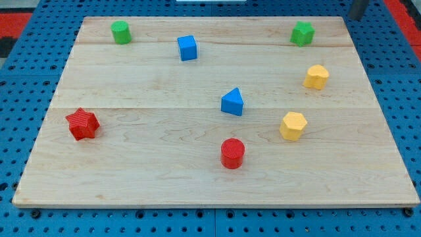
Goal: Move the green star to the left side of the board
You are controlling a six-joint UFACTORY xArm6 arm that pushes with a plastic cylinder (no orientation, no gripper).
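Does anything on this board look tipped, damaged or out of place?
Nothing stands out. All eight blocks sit flat and apart on the board; the green star is at the view's top right. Only my rod shows; my tip isn't clearly visible.

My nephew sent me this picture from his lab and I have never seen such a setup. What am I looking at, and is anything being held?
This is one camera picture of a wooden board where a robot arm slides small blocks about with a plain rod. Nothing is held; it only pushes. A dark shape at the view's top right corner may be that rod; its end, my tip, cannot be made out, but it is nearest the green star. Also there: a green cylinder, blue cube, blue triangular block, two yellow blocks, red star and red cylinder.
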